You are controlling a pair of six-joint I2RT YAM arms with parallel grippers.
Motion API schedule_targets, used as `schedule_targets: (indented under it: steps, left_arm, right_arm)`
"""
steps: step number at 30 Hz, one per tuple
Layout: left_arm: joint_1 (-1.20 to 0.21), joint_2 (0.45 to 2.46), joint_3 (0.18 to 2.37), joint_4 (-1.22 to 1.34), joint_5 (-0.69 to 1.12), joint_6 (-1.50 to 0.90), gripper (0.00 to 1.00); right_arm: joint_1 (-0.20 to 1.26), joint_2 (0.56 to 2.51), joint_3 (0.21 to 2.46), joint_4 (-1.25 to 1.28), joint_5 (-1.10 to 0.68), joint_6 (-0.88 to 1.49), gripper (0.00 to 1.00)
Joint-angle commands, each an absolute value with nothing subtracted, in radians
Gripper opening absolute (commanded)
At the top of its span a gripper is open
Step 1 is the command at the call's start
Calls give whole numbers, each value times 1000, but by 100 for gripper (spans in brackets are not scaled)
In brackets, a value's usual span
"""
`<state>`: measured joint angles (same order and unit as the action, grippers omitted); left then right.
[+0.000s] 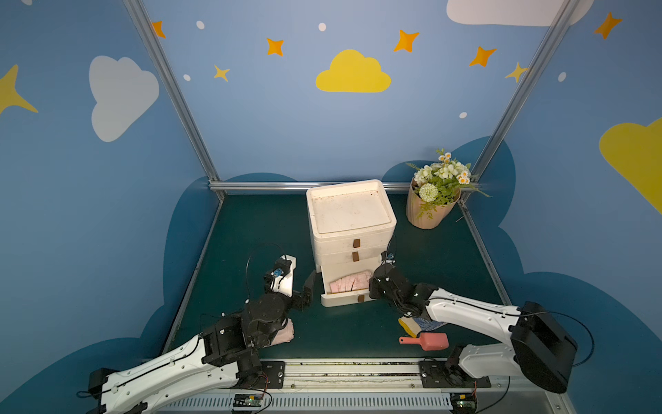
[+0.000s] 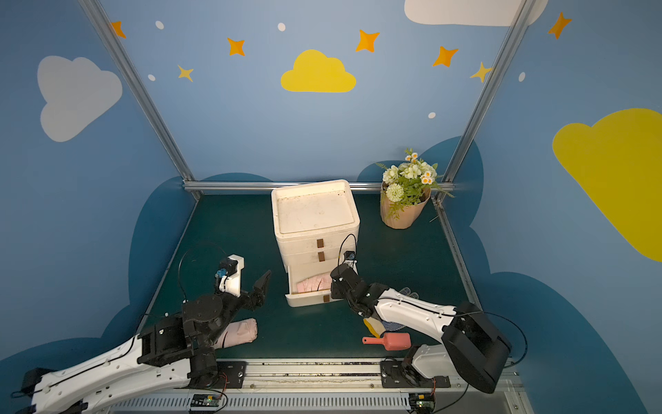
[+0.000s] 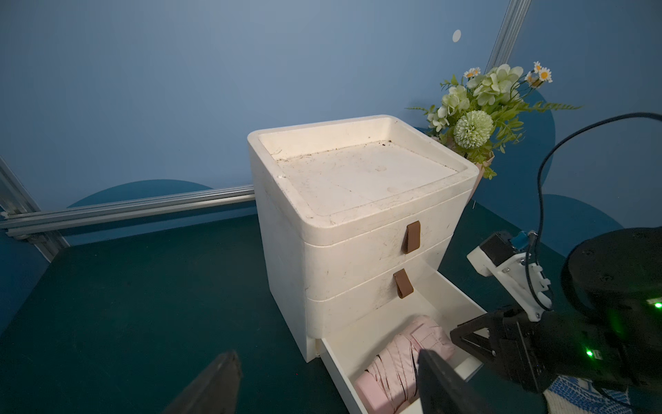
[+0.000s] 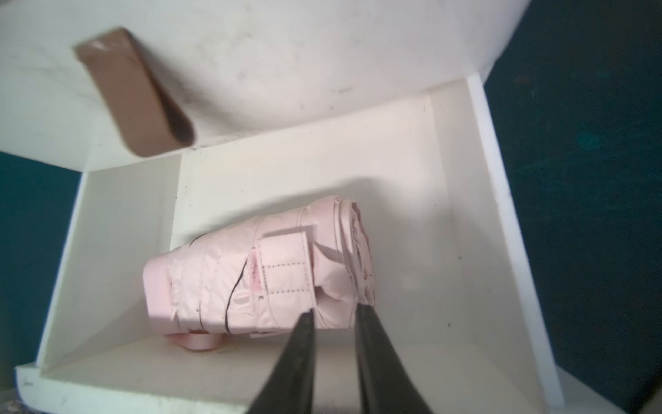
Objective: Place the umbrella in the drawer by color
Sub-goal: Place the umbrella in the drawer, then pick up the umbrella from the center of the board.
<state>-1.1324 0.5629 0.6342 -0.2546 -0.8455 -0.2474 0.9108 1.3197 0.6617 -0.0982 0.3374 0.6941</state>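
Two grippers are in view, one per arm. Nearest the front rail lie three loose things: one coral scoop (image 1: pixel 428 340), one patterned blue-and-white cloth piece (image 1: pixel 430 324) with a yellow end, mostly under the right arm, and one pale pink roll (image 2: pixel 243 330), half hidden under the left arm.

Further in, the left gripper (image 2: pixel 258 291) hangs above the green table (image 1: pixel 250 233), just beside the cabinet's left side. Its jaws are spread wide and hold nothing.

The right gripper (image 4: pixel 335 312) hangs over the one pulled-out drawer (image 4: pixel 125 387), the lowest of three. Its jaws stand slightly parted, with a clear gap between them. The tips sit right at one end of the pink umbrella (image 4: pixel 250 279), and whether they touch the fabric cannot be told.

That single folded umbrella lies on the drawer floor, strap wrapped around it, slightly askew. Above it the two upper drawers of the white cabinet (image 1: pixel 349 211) are shut, and each of the three fronts carries one brown pull tab (image 1: pixel 356 243).

One flower pot (image 1: pixel 428 211) stands in the back right corner, well apart.
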Motion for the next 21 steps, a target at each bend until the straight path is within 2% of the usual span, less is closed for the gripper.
schedule_targets:
  steps: [1, 5, 8, 11, 15, 21]
  left_arm:
    - [-1126, 561, 625, -261, -862, -261, 83]
    - [-1122, 576, 644, -334, -899, -326, 83]
    - [-1110, 608, 692, -545, -945, -499, 82]
    - [-1079, 653, 729, -787, -920, -726, 81]
    - [-995, 736, 735, -995, -745, -943, 76]
    - [-886, 901, 710, -1115, -378, -1073, 70]
  right_arm:
    - [911, 1300, 667, -234, 333, 625, 39]
    - [918, 1245, 750, -306, 332, 522, 45]
    - [932, 1168, 778, -317, 310, 400, 45]
    - [942, 1073, 773, -289, 190, 232, 45]
    - [950, 938, 716, -238, 67, 146, 45]
    - [951, 775, 535, -65, -39, 92, 45]
